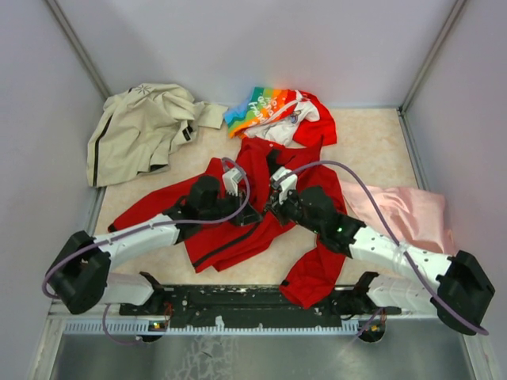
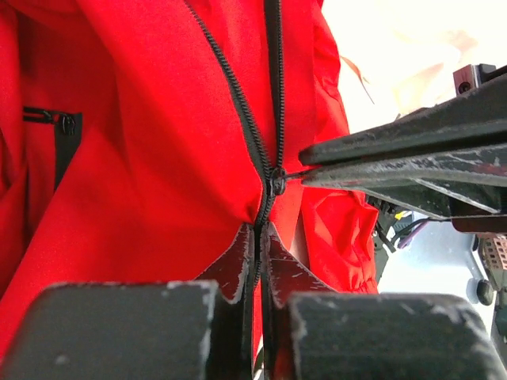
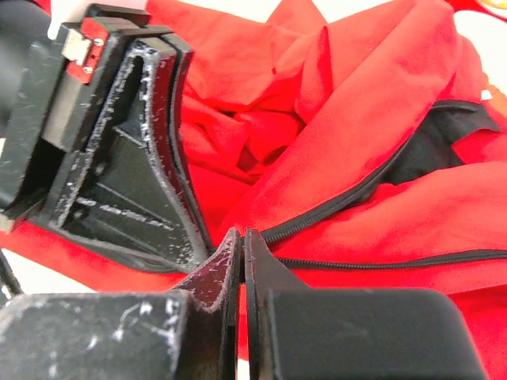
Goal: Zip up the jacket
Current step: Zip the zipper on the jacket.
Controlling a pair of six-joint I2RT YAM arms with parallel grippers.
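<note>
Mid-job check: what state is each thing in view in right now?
Bright red long-sleeved fabric jacket: lying mostly unzipped.
Dark zipper slider: teeth joined below, apart above.
Left gripper: shut on jacket below slider.
Right gripper: shut on slider's pull.
Beige jacket with black stripe: crumpled.

Robot lab: bare grey walls [image 1: 253,47].

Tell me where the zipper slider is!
In the left wrist view the slider sits centre, on the jacket, just above the left gripper, pinched by the right gripper.
</note>
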